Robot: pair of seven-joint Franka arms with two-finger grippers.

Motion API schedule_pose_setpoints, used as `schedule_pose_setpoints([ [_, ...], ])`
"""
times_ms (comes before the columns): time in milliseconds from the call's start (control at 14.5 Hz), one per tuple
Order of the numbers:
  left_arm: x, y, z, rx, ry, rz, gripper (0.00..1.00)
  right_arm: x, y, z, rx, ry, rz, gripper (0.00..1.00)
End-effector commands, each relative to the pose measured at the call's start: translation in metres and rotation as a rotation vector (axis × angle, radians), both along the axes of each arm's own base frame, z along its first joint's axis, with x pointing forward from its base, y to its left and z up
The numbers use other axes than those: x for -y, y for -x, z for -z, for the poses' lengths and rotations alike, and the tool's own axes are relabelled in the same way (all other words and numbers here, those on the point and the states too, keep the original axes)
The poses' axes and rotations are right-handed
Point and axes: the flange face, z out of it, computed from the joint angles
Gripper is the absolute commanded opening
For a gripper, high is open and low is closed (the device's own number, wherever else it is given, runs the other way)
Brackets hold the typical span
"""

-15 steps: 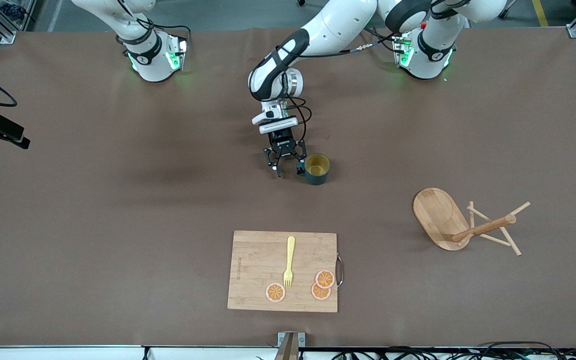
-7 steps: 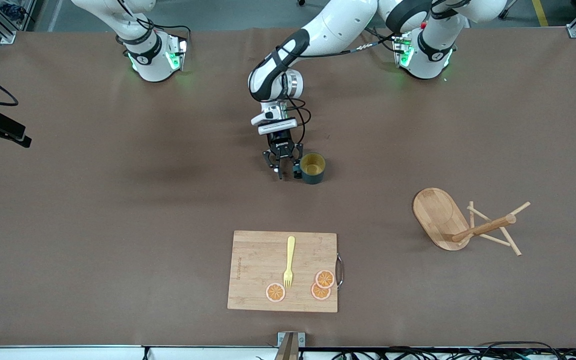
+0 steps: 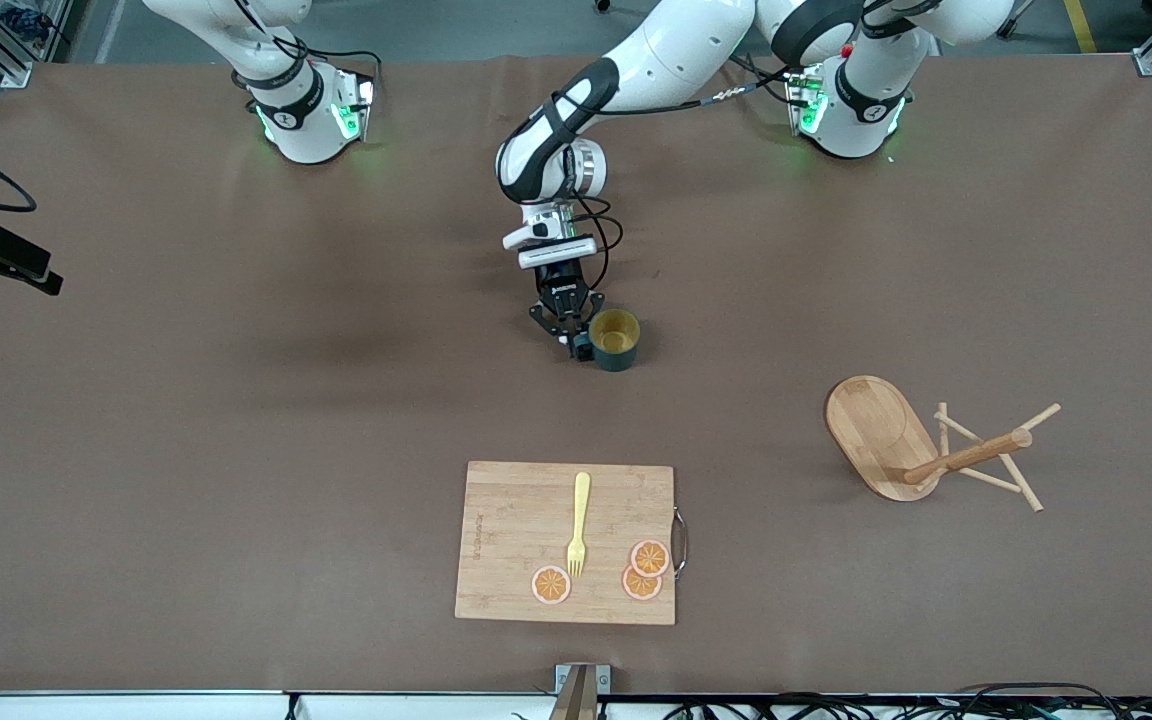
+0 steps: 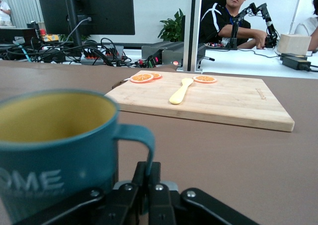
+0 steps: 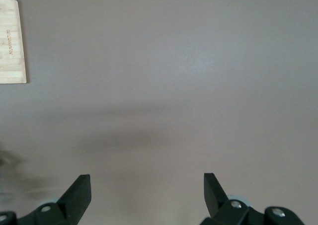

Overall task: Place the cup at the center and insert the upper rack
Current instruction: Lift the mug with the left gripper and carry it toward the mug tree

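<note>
Left gripper (image 3: pixel 576 347) down at the table's middle, jaws pressed fully together on the handle of the cup (image 3: pixel 615 339); in the left wrist view the handle loop pinched between the dark fingers (image 4: pixel 149 183), teal wall and yellow inside of the cup (image 4: pixel 54 145) filling the near corner. Cup upright on the brown table (image 3: pixel 236 450), roughly central, closer to the edge with the robot bases than to the front camera's edge.

Right gripper (image 5: pixel 147 187) held high over bare table, jaws spread wide with nothing between them, waiting; only a corner of the cutting board (image 5: pixel 11 41) showing in its wrist view.

Out from the cup: cutting board (image 3: pixel 516 520) near the middle of the front camera's edge, carrying a yellow fork (image 3: pixel 578 523) and three orange slices (image 3: pixel 650 557). Upper rack (image 3: pixel 921 446) well apart from the cup, toward the left arm's end of the table, standing upright: oval base (image 3: pixel 871 425) flat on the table, post (image 3: pixel 971 455) and crossing pegs rising above it.
</note>
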Motion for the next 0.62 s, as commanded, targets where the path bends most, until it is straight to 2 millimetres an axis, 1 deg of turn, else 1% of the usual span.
schedule_pose_setpoints([
  [0,0.006,-0.001,-0.008,0.015,0.039,0.002,0.00,0.000,0.005,-0.004,0.003,0.014,0.003,1.00],
  [69,0.009,-0.001,-0.011,0.013,0.042,0.002,0.00,0.000,0.005,-0.005,0.004,0.014,0.003,1.00],
  [275,0.016,-0.004,-0.043,-0.028,0.043,-0.039,0.00,0.000,0.006,-0.006,0.004,0.014,0.002,1.00],
  [413,0.026,-0.008,-0.080,-0.110,0.077,-0.052,0.00,-0.002,0.006,-0.006,0.003,0.014,-0.002,1.00],
  [482,0.029,-0.014,-0.104,-0.158,0.107,-0.068,0.00,-0.003,0.005,-0.005,0.001,0.013,-0.003,1.00],
  [551,0.035,-0.024,-0.132,-0.214,0.141,-0.086,0.00,-0.003,0.005,-0.005,0.001,0.013,-0.003,1.00],
])
